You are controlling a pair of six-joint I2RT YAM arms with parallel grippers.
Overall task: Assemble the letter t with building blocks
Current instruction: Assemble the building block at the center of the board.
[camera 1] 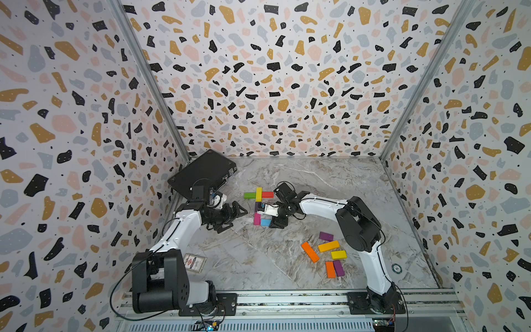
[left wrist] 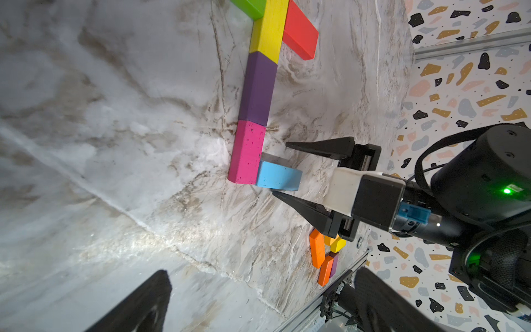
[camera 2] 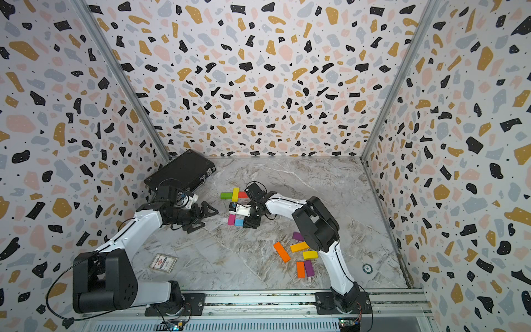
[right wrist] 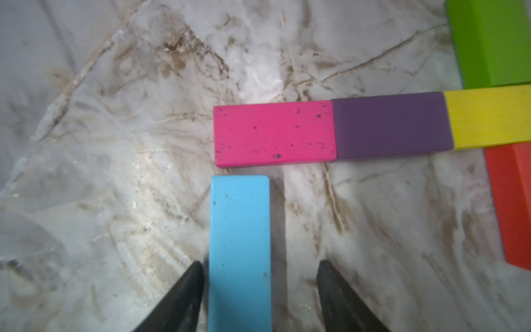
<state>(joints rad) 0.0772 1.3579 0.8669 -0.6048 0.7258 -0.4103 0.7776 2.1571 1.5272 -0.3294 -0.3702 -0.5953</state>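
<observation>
In both top views the building blocks form a figure mid-table: a green block [camera 1: 249, 195] and a red block [camera 1: 268, 195] flank a yellow block [camera 1: 259, 194]. Below it a purple block [left wrist: 258, 89] and a pink block [camera 1: 257, 219] run toward me. A light blue block [right wrist: 240, 230] lies flat, crosswise at the pink block's near end. My right gripper [right wrist: 260, 263] is open astride the blue block, one finger close beside it, the other standing well off. My left gripper [camera 1: 237, 220] hangs open and empty, left of the figure.
Several loose orange, yellow and purple blocks [camera 1: 328, 246] lie near the right arm's base. A black case [camera 1: 202, 174] leans in the far left corner. A card [camera 1: 194, 262] lies front left, a round green token [camera 1: 396, 268] front right. The rail [camera 1: 287, 299] runs along the front edge.
</observation>
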